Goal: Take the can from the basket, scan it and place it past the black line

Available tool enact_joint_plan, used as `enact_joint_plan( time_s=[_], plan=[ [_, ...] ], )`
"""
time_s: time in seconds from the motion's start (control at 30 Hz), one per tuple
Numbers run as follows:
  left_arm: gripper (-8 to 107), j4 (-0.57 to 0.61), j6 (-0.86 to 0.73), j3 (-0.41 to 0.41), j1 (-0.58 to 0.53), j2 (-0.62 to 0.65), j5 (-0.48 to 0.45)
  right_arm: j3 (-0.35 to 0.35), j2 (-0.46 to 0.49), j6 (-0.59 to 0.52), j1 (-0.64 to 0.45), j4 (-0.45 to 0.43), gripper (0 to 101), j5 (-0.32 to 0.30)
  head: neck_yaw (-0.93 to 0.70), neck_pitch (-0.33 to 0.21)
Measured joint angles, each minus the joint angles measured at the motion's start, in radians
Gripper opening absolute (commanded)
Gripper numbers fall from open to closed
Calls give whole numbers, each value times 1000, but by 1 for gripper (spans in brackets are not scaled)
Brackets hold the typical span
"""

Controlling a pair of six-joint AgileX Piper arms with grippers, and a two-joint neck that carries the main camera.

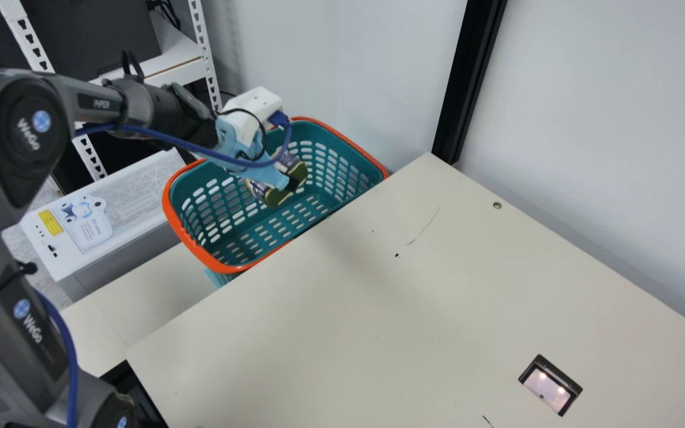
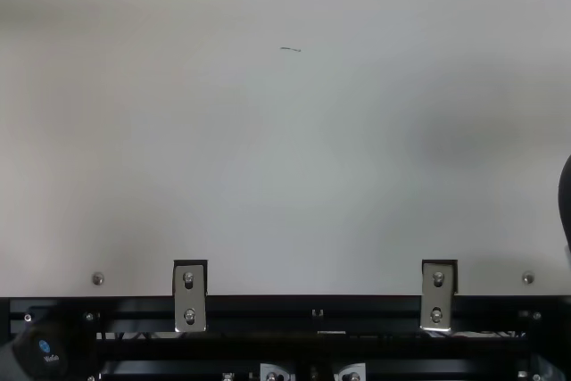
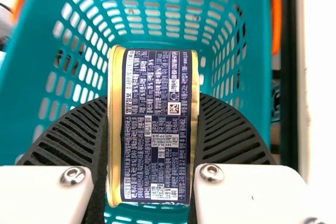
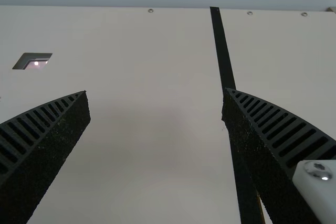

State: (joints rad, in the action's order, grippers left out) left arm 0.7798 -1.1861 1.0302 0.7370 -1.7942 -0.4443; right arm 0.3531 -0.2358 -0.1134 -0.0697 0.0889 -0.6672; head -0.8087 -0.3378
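Main view, jaws of the left gripper (image 1: 290, 184) closed around a navy-and-gold rectangular can (image 1: 298, 172), held above the floor of a teal slotted plastic basket (image 1: 200, 255), right wrist view, jaws of the right gripper (image 4: 156, 92) spread wide.

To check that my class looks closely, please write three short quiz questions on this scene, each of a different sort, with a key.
1. True or false: the right claw is open.
2. Which grips the can?
a) left claw
b) right claw
c) neither
3. Fill in the colour: the rim of the basket is ____.

Key: 1 true; 2 a; 3 orange
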Motion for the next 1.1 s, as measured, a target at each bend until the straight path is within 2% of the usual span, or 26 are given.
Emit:
enact_joint_plan(
  time_s=[0.4, 0.57, 0.77, 0.9, 1.1],
  plan=[
    [10, -163, 259, 71, 27, 207, -190, 0, 0, 0, 0, 0, 101, 0, 0, 0],
    [10, -167, 342, 91, 31, 292, -278, 0, 0, 0, 0, 0, 101, 0, 0, 0],
    [10, -142, 445, 76, 22, 398, -354, 0, 0, 0, 0, 0, 101, 0, 0, 0],
    [10, -133, 521, 60, 5, 480, -391, 0, 0, 0, 0, 0, 101, 0, 0, 5],
    [10, -155, 647, 42, -40, 601, -398, 0, 0, 0, 0, 0, 101, 0, 0, 0]
  ],
)
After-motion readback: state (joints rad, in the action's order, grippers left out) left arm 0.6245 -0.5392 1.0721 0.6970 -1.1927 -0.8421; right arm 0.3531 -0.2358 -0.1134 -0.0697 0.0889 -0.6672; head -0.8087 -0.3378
